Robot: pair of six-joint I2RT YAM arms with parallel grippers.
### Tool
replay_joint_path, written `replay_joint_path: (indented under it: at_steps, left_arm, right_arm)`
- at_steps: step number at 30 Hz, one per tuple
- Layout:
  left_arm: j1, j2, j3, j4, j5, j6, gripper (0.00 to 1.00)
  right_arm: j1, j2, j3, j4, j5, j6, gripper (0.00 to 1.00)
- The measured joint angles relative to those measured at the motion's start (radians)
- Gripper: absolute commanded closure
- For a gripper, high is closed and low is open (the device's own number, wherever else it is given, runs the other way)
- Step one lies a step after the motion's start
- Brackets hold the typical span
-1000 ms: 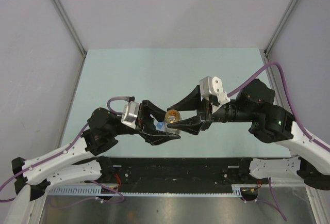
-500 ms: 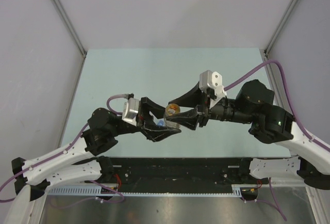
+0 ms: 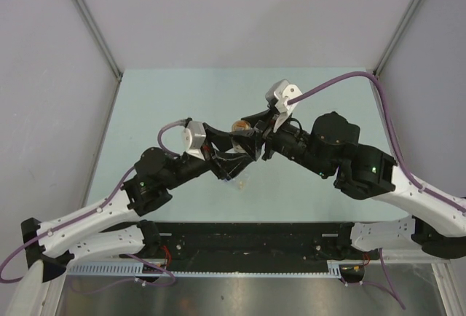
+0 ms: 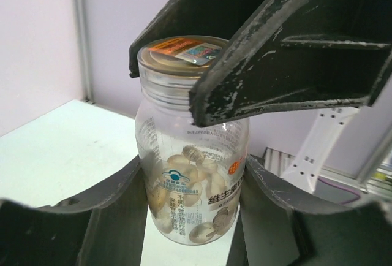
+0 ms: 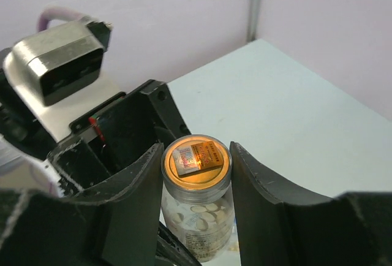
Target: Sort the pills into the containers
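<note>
where both arms meet over the tabletop, the left gripper clamps the body of the clear jar, the right gripper pinches its orange-labelled cap, and pale pills sit inside.

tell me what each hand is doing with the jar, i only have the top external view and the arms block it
Observer: The left hand grips the jar by its clear body, from both sides.
Operator: and the right one
Observer: The right hand is closed on the lid, which sits on the jar.
Operator: anything inside
Observer: Yes, pale round pills fill its lower part.
</note>
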Motion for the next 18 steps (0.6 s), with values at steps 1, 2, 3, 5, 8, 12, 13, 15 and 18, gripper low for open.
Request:
replay_joint_path:
  at_steps: [1,2,3,5,8,12,13,15,18]
  left_arm:
    - [0.000,0.006,0.002,-0.002,-0.015,0.002,1.00]
    - [0.001,0.013,0.006,-0.008,-0.033,0.008,1.00]
    - [0.001,0.019,0.010,-0.013,-0.047,0.010,1.00]
    - [0.001,0.029,0.018,-0.024,-0.064,0.019,1.00]
    - [0.000,0.032,0.022,-0.028,-0.071,0.031,0.99]
    - [0.000,0.028,0.027,-0.026,-0.084,0.049,1.00]
    - [0.000,0.026,0.027,-0.025,-0.086,0.052,1.00]
    - [0.000,0.017,0.027,-0.026,-0.086,0.053,1.00]
    - [0.000,-0.003,0.027,-0.028,-0.085,0.052,1.00]
  right_arm:
    - [0.005,0.005,0.000,0.001,0.037,0.006,0.93]
    - [0.010,0.010,0.000,0.002,0.076,0.011,0.90]
    - [0.017,0.014,0.001,0.002,0.113,0.015,0.80]
    - [0.033,0.020,0.001,0.002,0.175,0.017,0.62]
    - [0.055,0.020,0.001,0.005,0.227,0.016,0.26]
    - [0.068,0.018,0.000,0.003,0.244,0.006,0.17]
    - [0.069,0.016,0.000,0.003,0.241,0.003,0.16]
    - [0.074,0.004,0.000,0.002,0.231,0.002,0.15]
    - [0.074,-0.030,0.000,0.000,0.215,0.002,0.13]
